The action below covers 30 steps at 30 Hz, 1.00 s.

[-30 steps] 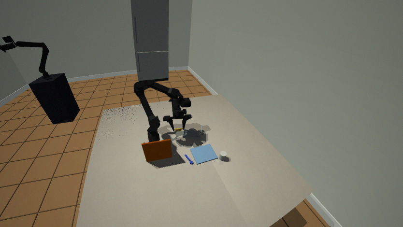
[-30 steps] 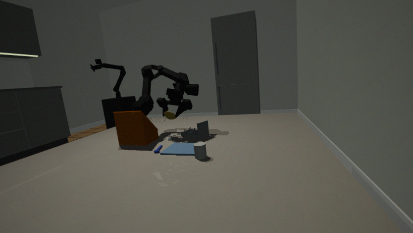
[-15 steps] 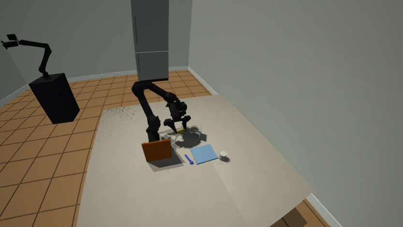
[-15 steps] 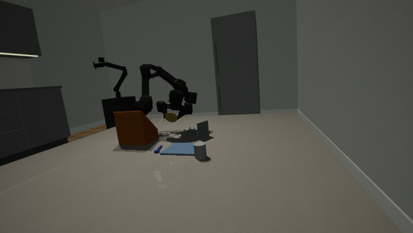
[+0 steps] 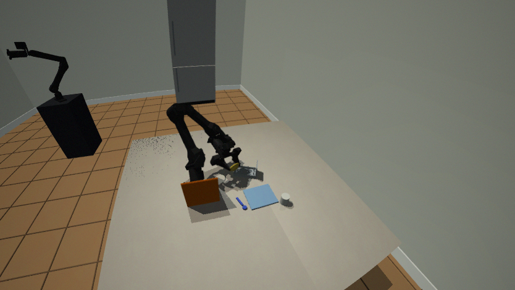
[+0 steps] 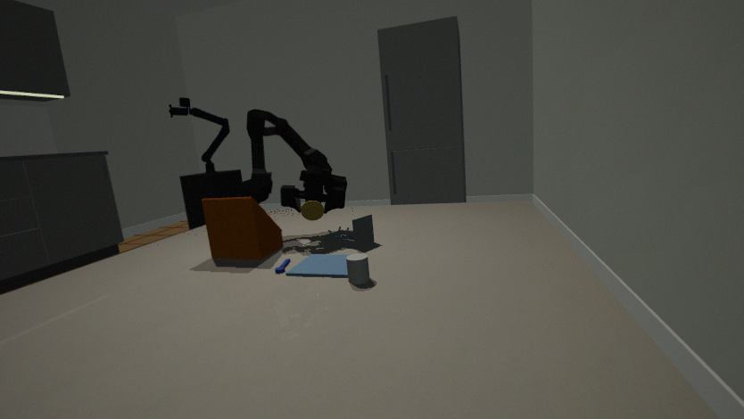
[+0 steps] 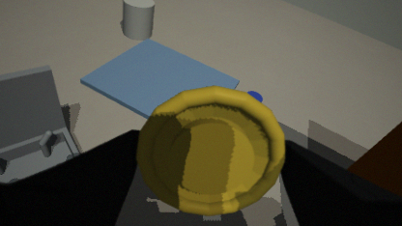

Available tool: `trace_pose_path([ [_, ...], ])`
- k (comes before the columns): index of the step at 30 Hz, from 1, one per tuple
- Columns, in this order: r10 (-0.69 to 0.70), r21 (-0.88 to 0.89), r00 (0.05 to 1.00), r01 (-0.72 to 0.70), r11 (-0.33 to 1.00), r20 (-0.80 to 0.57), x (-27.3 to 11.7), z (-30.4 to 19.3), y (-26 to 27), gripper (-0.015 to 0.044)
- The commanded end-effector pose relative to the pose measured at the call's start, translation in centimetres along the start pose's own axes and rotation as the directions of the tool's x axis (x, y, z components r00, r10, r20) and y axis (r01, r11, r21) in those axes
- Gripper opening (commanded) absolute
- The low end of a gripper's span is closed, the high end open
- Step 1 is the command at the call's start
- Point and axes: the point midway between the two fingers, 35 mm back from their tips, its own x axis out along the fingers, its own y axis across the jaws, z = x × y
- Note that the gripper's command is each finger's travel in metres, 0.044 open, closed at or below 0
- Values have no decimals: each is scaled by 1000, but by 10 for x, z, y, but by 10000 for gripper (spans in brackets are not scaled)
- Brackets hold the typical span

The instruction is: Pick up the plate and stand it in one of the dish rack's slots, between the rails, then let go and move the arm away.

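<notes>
The yellow round plate (image 5: 234,166) (image 6: 312,209) (image 7: 211,155) is held off the table, its face steeply tilted and turned toward the exterior camera. My gripper (image 5: 233,166) (image 6: 312,209) (image 7: 211,144) is shut on the plate, with one finger at each side of its rim. The grey dish rack (image 5: 254,174) (image 6: 362,232) (image 7: 26,98) stands on the table, with a tall end panel and short pegs. In the top view the plate is at the rack's left end; in the wrist view the rack is at the left. Part of the rack is shadowed, and its far slots are hidden.
An orange block (image 5: 200,192) (image 6: 231,228) (image 7: 387,156) stands near the arm's base. A blue board (image 5: 260,196) (image 6: 319,265) (image 7: 155,74) lies in front of the rack, between a blue spoon (image 5: 240,202) (image 6: 282,266) and a white cup (image 5: 284,198) (image 6: 358,268) (image 7: 138,20).
</notes>
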Motion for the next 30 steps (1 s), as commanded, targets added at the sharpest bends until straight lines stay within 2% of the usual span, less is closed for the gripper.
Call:
trace_pose_path([
  [1, 63, -19, 997, -62, 998, 53, 0, -2, 2, 0],
  [15, 298, -89, 938, -286, 954, 180, -11, -13, 14, 0],
  [30, 541, -126, 800, -527, 840, 259, -32, -25, 22, 0],
])
